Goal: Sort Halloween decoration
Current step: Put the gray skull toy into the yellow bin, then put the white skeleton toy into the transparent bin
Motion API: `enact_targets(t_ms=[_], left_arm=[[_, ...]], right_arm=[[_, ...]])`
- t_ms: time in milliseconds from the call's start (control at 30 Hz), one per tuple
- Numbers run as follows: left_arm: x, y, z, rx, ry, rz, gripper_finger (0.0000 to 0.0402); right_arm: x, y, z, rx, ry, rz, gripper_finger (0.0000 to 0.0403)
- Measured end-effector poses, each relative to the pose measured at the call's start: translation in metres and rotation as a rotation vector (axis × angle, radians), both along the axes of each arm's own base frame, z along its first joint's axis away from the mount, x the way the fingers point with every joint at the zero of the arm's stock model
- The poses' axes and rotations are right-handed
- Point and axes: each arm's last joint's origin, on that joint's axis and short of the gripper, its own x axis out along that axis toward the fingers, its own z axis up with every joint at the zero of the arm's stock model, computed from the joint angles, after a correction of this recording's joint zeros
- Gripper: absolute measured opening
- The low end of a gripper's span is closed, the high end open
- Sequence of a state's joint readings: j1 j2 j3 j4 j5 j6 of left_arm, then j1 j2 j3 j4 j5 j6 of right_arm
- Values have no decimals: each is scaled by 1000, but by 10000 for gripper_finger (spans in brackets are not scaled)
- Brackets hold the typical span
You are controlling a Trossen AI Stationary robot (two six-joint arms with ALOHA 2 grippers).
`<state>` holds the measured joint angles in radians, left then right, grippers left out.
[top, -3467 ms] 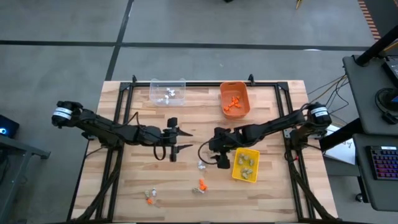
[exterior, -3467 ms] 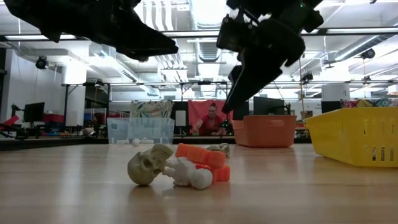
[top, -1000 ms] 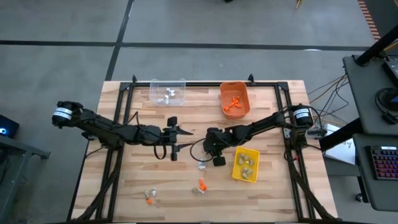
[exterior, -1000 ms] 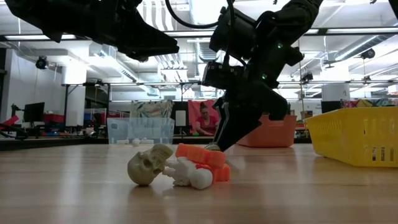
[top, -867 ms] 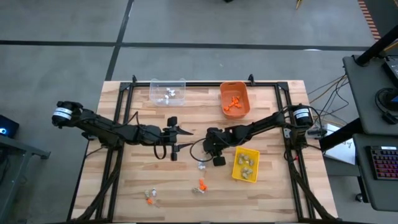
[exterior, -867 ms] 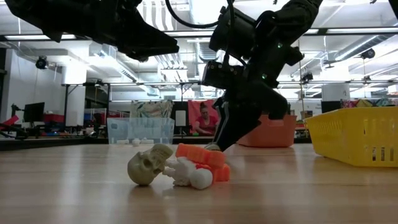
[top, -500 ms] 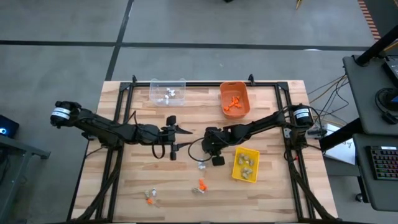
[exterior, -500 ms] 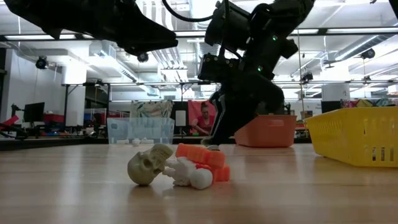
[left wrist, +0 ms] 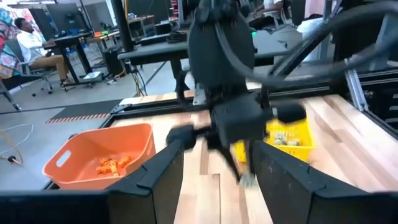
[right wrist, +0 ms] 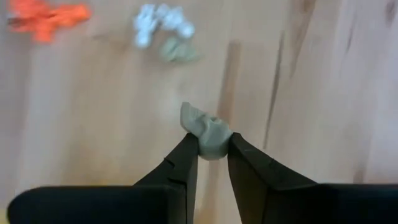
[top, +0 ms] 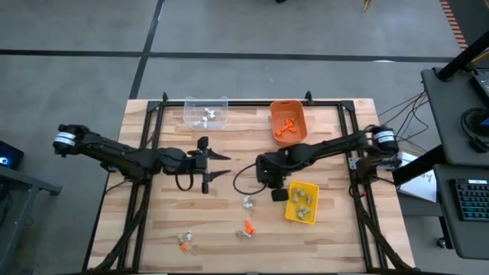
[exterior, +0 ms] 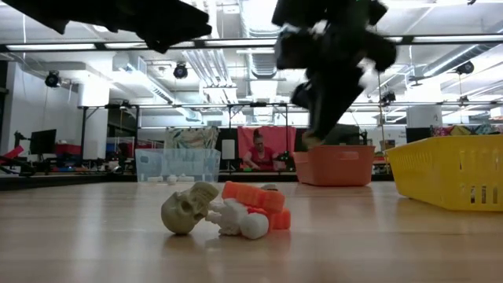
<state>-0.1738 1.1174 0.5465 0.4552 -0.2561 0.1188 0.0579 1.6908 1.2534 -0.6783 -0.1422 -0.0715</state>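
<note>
On the table's (top: pixel 336 229) left half, the left gripper (top: pixel 216 165) hangs above the wood with its two fingers parted and nothing between them. Beyond it, at the far edge, stands a clear bin (top: pixel 206 112) with a few white trinkets inside. Near the front edge lies a small group of loose trinkets (top: pixel 184 242), orange and pale. At centre front, a tan skull (exterior: pixel 189 208), a white piece (exterior: pixel 240 222) and an orange piece (exterior: pixel 255 197) lie touching one another on the bare wood; another pale trinket (top: pixel 247 202) lies a little farther back. Above the table, just right of centre, the right gripper (right wrist: pixel 212 147) has its jaws closed on a tan-grey trinket (right wrist: pixel 207 132), lifted clear of the surface. Farther back sits an orange bin (top: pixel 288 122) holding orange pieces. Beside the right gripper stands a yellow bin (top: pixel 302 202) holding several tan-grey pieces. Behind the table, in the room, a person (exterior: pixel 255 152) sits at a desk.
</note>
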Motion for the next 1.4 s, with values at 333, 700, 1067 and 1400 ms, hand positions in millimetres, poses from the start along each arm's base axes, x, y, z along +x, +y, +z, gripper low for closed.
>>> enact_targets(t_ms=[333, 700, 1067, 1400], left_arm=[[-11, 2, 8, 1, 3, 0, 176], [-5, 1, -1, 6, 44, 0, 176], [-5, 1, -9, -64, 113, 14, 176], [13, -4, -39, -239, 210, 57, 176]], right_arm=[[-62, 16, 36, 140, 233, -212, 72], [-96, 36, 14, 168, 322, -359, 108], [-95, 36, 13, 160, 304, -351, 170], [-69, 37, 29, 54, -16, -247, 156]])
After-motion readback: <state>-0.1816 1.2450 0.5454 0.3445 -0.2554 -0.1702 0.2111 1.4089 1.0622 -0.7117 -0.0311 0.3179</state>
